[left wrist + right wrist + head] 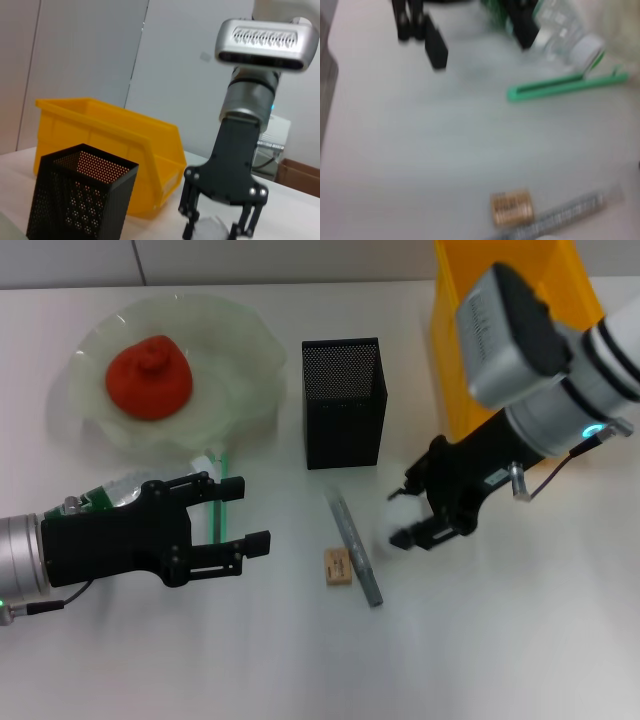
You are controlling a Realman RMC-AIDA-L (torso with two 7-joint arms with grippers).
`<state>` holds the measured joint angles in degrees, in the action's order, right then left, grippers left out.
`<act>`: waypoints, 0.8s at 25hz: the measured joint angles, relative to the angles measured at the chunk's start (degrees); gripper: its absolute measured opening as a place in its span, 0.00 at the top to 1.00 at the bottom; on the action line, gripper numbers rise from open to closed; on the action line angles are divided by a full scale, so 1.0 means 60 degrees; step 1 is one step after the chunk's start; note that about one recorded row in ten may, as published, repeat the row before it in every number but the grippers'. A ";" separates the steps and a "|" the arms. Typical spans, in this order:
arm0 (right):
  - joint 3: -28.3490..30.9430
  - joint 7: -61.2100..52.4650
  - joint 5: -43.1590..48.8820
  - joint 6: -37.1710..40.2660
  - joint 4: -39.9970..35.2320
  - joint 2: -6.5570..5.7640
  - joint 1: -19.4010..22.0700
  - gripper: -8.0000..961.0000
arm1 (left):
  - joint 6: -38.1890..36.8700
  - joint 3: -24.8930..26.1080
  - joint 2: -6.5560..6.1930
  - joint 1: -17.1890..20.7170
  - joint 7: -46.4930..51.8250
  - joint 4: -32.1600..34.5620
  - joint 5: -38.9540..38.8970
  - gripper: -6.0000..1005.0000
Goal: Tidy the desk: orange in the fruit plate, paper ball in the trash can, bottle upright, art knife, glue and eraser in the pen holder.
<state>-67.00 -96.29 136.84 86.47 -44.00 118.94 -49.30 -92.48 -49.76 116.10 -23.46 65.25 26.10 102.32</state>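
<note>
The orange (150, 377) lies in the fruit plate (250, 350) at the back left. Just in front of the plate the bottle (118, 490) (560, 27) lies on its side, with its white cap (587, 47) beside the green art knife (222, 485) (567, 85). My left gripper (240, 513) hovers open over them, holding nothing. The pen holder (345, 405) (80, 195) stands mid-table, and the trash can (460, 360) (110, 135) is to its right. In front of the bin, my right gripper (410, 522) (212, 232) is closing on the paper ball (390, 522) (212, 226). The eraser (338, 567) (511, 207) and the grey glue stick (355, 545) (560, 215) lie between the grippers.
The white table runs bare along the front and at the right in front of the yellow bin. The art knife reaches under the left gripper's fingers. A cardboard box (300, 177) sits far off behind the table.
</note>
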 joint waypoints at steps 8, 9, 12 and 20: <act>0.2473 0.1482 -0.2200 0.0805 -0.0005 -0.0199 0.1229 0.49 | -0.0088 0.0259 0.0000 0.0062 -0.0053 0.0000 -0.0012 0.19; 0.2642 0.1910 -0.2692 0.0815 0.0176 -0.0186 0.1515 0.49 | -0.0108 0.0308 0.0001 0.0062 -0.0067 0.0001 -0.0023 0.19; 0.2802 0.3125 -0.4147 0.0822 0.1009 -0.0200 0.2172 0.49 | -0.0166 0.0341 0.0025 0.0018 -0.0072 0.0001 -0.0029 0.19; 0.2817 0.5831 -0.6512 0.0822 0.3031 -0.0137 0.2993 0.49 | -0.0216 0.0443 0.0045 -0.0071 -0.0046 0.0000 -0.0034 0.19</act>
<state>-50.10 -61.31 97.77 91.40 -25.82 118.11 -31.34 -93.78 -47.10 116.37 -23.89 64.97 26.10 102.12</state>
